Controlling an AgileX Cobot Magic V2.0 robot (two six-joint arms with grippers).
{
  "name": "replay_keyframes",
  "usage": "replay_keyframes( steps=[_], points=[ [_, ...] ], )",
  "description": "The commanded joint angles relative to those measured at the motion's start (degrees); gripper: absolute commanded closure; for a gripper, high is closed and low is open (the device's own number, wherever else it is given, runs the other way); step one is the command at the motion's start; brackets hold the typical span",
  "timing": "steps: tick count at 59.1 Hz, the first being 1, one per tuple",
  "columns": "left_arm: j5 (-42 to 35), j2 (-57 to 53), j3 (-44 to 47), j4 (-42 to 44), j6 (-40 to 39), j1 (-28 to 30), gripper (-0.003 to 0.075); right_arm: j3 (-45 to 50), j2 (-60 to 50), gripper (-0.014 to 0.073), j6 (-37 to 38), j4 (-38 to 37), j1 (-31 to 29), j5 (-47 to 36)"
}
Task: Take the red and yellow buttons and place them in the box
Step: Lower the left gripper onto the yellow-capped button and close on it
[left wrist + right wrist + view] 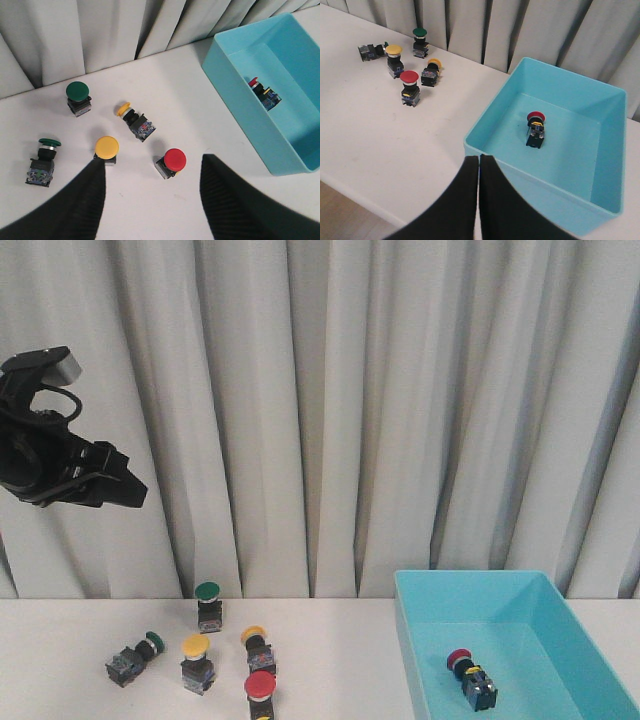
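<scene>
Red and yellow buttons, sorting stage: one red-capped button (535,127) already lies on its side on the floor of the turquoise box (420,640), at the robot's right. Three target buttons are left on the white table (165,90), grouped to the left of the box: an upright red button (172,162), an upright yellow button (106,148), and a second yellow button (134,120) tipped on its side between them and the curtain. Two green-capped buttons, one upright (78,97) near the curtain and one lying over (44,160) at the far left, are not part of the task.

Step in hand, as judged: between picks, with the left arm poised for the next one. The left gripper (152,200) hangs high above the cluster, jaws spread wide and empty, touching nothing; the red and the upright yellow buttons sit just beyond its fingertips in the wrist view. The next move calls for a descent over one of these two, probably the red, with the fingers (225,195) straddling the blocky body below the cap, then a carry rightward over the near wall of the box.

The right gripper (479,200) is pressed closed, fingers meeting with only a thin seam between them, and appears to hold nothing, though anything very small pinched there would be hard to see. It hovers near the box's front wall, well apart from the loose buttons.
</scene>
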Motion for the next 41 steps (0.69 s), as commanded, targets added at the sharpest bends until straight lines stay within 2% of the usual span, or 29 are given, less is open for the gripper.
replay_keyframes(
  steps=[1,10,28,41],
  points=[
    [-4.18,-0.82,-2.0,-2.33,-0.53,-0.3,0.0306,-1.34,0.38,0.0598,0.09,1.0,-0.18,-3.36],
    [-4.95,2.58,-2.0,-2.05,-0.67,-0.95,0.0306,-1.34,0.38,0.0598,0.09,1.0,-0.18,-3.36],
    [-14.31,10.4,-2.0,4.62,-0.61,-5.3,0.0308,-1.34,0.38,0.0598,0.5,1.0,-0.18,-2.74],
    [-15.59,15.7,-2.0,6.62,-1.04,-6.05,0.0308,-1.34,0.38,0.0598,1.42,0.87,-0.18,-2.67]
  ],
)
